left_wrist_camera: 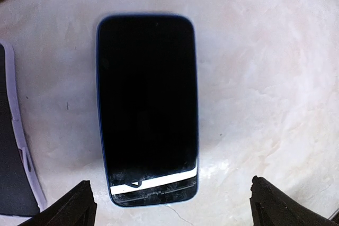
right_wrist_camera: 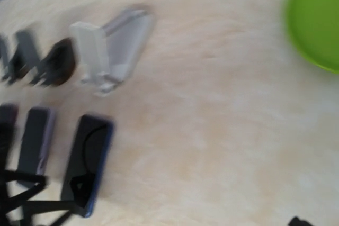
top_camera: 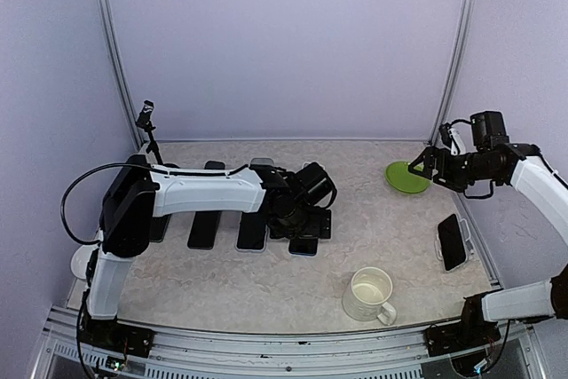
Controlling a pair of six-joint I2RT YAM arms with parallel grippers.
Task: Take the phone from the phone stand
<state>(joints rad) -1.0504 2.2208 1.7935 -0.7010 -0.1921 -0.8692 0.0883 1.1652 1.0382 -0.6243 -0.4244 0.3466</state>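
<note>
The left arm rises from its base, bends at the elbow and reaches level across the marbled beige tabletop [top_camera: 404,232] to its middle, where the wrist turns down at a slant. The left tool [left_wrist_camera: 169,194] hangs over a blue-edged, black-screened phone [left_wrist_camera: 147,109] that lies flat on the tabletop, screen up, with a bright reflection on the glass at its near end. The black fingertips [left_wrist_camera: 77,206] stand wide apart on either side of that end and grip nothing.

In the blurred right wrist view, the pale grey plastic phone stand [right_wrist_camera: 108,48] stands bare on the tabletop. The phone lies near it, apart from it.

The right arm is raised at the right side, forearm angled inward. The right tool [top_camera: 424,169] is held in the air close to a round lime-green plate [top_camera: 404,179]. Its fingers are wide apart.

Several dark slabs [top_camera: 204,228] lie in a row left of the phone. A cream mug [top_camera: 371,295] sits near the front edge.
</note>
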